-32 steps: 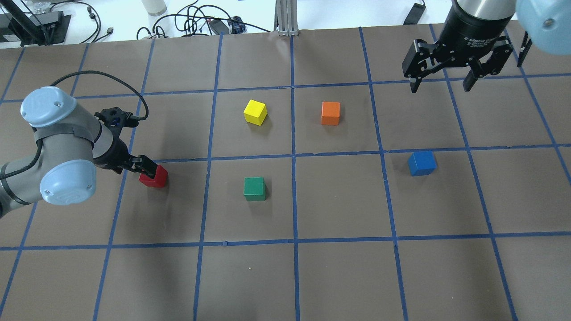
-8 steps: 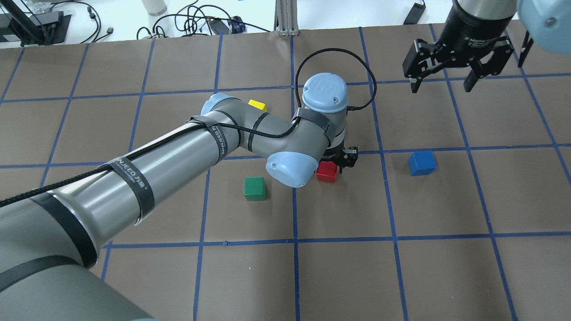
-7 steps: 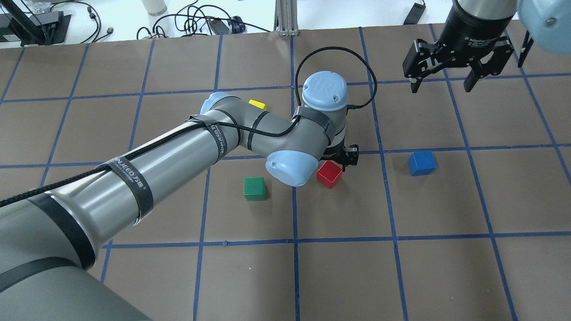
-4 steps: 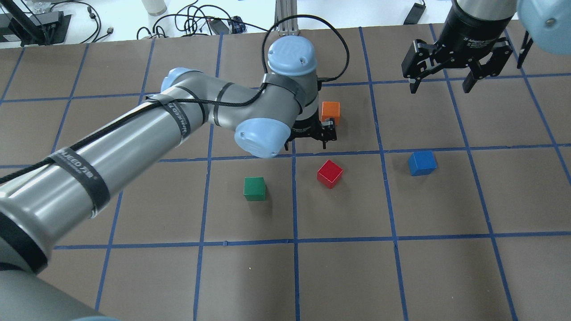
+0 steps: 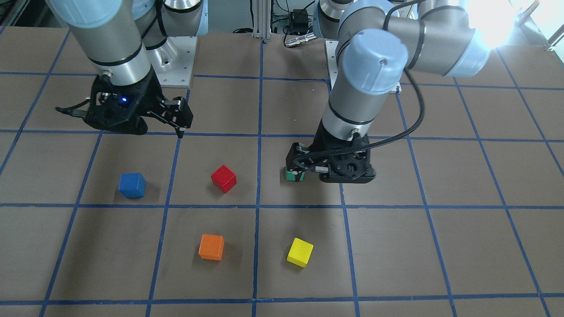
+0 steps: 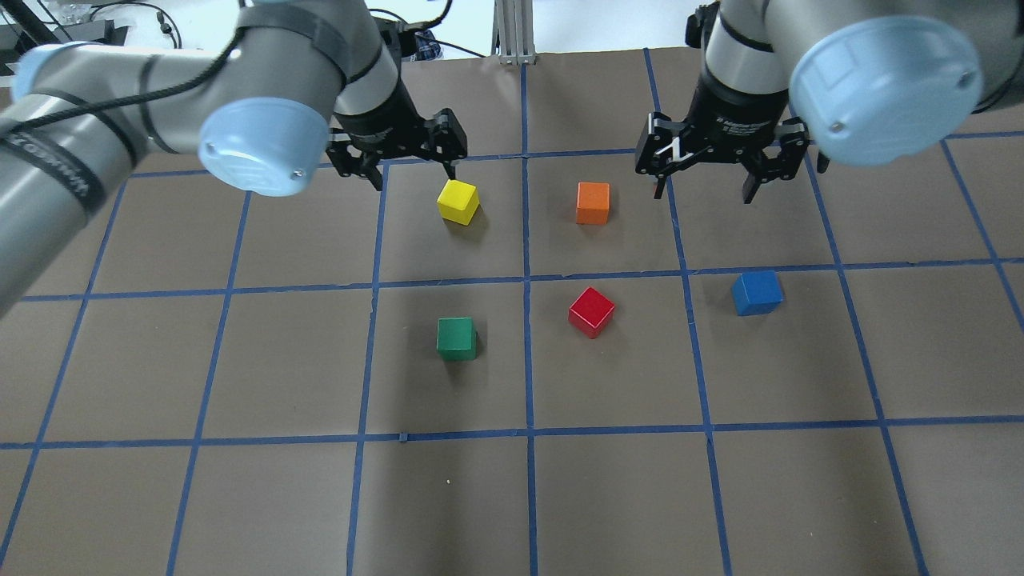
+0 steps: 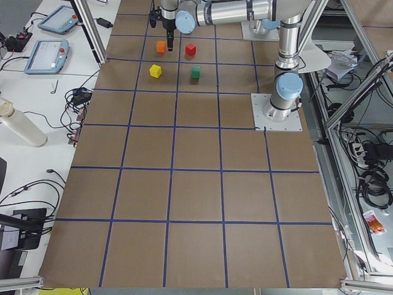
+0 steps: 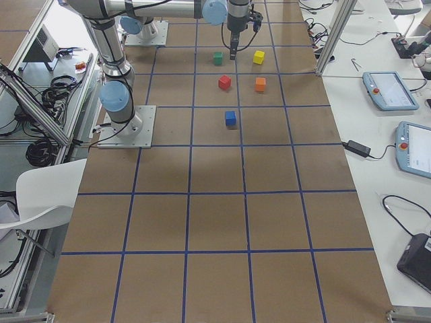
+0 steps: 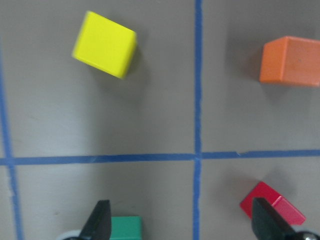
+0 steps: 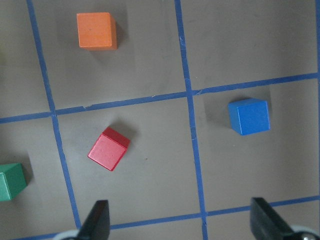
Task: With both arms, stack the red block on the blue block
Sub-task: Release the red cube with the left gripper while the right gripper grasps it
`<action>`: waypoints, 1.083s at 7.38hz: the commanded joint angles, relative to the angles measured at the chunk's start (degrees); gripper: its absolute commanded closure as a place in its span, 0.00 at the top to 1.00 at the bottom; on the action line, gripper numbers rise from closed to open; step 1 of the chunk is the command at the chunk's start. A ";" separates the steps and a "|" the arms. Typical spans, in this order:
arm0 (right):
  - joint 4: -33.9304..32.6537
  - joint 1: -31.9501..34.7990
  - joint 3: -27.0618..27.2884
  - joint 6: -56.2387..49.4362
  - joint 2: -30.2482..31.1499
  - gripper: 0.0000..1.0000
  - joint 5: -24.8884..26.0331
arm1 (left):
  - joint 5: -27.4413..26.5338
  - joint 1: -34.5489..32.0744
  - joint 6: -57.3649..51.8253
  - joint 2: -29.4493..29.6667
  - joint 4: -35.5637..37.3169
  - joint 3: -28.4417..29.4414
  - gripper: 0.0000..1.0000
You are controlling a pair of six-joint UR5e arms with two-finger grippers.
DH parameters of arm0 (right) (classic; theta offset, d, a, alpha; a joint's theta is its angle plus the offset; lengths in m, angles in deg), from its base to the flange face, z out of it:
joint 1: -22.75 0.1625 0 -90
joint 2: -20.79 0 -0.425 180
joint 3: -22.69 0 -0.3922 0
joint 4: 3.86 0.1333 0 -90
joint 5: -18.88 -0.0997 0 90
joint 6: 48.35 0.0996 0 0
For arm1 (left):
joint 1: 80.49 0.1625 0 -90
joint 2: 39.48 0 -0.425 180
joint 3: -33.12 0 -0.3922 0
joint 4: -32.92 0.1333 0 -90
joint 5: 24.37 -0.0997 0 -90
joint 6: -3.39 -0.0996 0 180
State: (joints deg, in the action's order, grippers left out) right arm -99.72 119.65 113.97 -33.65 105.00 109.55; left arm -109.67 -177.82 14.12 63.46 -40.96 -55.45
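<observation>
The red block (image 6: 591,311) lies free on the table, turned diagonally, in the cell just right of centre; it also shows in the front view (image 5: 224,178) and the right wrist view (image 10: 108,149). The blue block (image 6: 757,292) sits one cell to its right, apart from it (image 10: 249,116). My left gripper (image 6: 414,172) is open and empty, high above the table beside the yellow cube. My right gripper (image 6: 702,192) is open and empty, high up beyond the blue block, right of the orange cube. Neither gripper touches a block.
A yellow cube (image 6: 458,201) and an orange cube (image 6: 593,202) sit in the far row. A green cube (image 6: 456,338) sits left of the red block. Blue tape lines grid the brown table (image 6: 608,496). Cables and gear lie past the far edge.
My left gripper carried the red block from the left to the middle cell, let it go, then rose and swung left to the yellow cube. My right gripper moved left toward the orange cube.
</observation>
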 commanded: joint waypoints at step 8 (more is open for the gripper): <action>-34.18 8.74 14.97 -7.04 -12.82 0.97 -2.67 | -0.57 8.30 -6.78 -8.56 -14.10 2.97 1.00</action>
State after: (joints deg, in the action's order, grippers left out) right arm -128.72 128.05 127.33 -37.58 94.35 108.55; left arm -110.33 -169.52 7.25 54.87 -55.13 -52.29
